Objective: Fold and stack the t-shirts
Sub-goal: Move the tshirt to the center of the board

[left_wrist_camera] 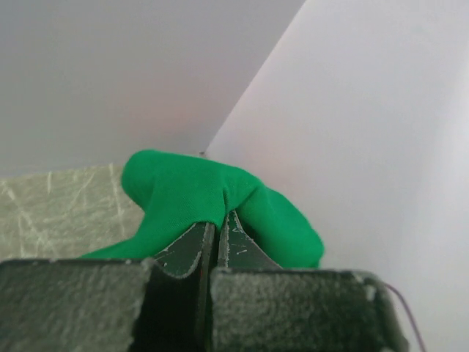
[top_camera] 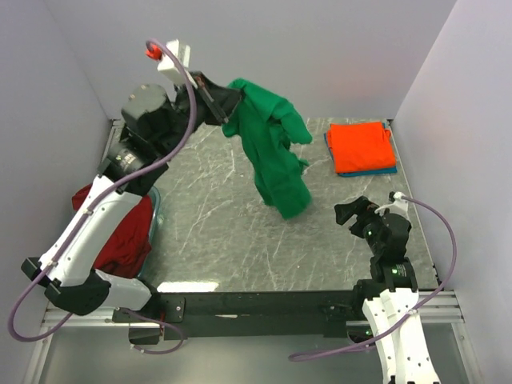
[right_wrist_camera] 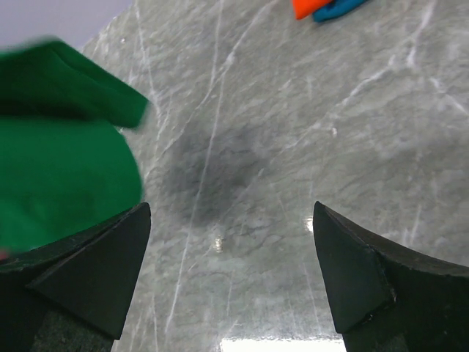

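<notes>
The left gripper (top_camera: 228, 110) is clenched on a fold of the green t-shirt (top_camera: 276, 156), which hangs below its jaws over the table (top_camera: 216, 240). The right gripper (top_camera: 352, 214) stands released, with free marble before it. Beyond its jaws, at the far right edge, the orange t-shirt (top_camera: 360, 146) lies on the teal t-shirt (top_camera: 378, 171).
</notes>
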Robot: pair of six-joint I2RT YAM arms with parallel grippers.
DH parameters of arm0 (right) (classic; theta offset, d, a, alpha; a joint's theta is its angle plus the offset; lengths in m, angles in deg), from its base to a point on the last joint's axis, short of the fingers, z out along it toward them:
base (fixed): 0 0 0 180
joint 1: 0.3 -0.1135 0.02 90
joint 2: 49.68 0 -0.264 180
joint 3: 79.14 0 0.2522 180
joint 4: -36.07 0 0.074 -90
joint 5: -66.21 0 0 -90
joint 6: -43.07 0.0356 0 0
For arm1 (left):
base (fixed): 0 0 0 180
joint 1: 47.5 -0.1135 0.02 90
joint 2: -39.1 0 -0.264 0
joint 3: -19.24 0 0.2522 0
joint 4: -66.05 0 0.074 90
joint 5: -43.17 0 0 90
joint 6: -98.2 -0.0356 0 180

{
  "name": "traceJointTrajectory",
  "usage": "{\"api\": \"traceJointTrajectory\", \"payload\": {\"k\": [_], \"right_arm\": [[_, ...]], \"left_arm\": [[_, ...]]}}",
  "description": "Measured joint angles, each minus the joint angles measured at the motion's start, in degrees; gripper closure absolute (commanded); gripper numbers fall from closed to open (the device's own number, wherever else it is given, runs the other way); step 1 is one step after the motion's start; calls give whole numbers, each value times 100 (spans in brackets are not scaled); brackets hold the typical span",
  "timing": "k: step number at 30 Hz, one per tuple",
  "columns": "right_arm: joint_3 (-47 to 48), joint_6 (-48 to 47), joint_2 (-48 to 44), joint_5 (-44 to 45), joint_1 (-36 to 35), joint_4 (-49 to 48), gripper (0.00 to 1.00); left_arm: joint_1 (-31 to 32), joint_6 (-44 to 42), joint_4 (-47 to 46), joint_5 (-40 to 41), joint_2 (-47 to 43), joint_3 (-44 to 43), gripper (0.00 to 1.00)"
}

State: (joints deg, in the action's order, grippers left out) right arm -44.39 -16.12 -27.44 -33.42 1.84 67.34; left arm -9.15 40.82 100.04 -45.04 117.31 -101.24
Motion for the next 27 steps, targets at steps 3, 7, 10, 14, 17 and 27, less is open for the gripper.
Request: {"api": "traceJointTrajectory", "payload": {"k": [3,7,10,14,17,27], "right_arm": [[7,0,-37,177,0,107,3],[22,0,39,295,0,170,3],[52,-7,236,293,0,179,2],[55,-50,527,221,0,179,2],[55,-90,702,120,-28,173,2],[509,-195,1849,428,-1384,153,3]], "left_arm": [[0,76,-313,232,-286,1045,91],[-90,450,-535,911,-702,3040,49],[-514,949,-426,1108,-728,4378,17],[-1222,1576,140,1427,-706,5484,0],[-1263,1781,328,1526,-719,5668,1],[-994,1270,188,1283,-525,5064,1]]}}
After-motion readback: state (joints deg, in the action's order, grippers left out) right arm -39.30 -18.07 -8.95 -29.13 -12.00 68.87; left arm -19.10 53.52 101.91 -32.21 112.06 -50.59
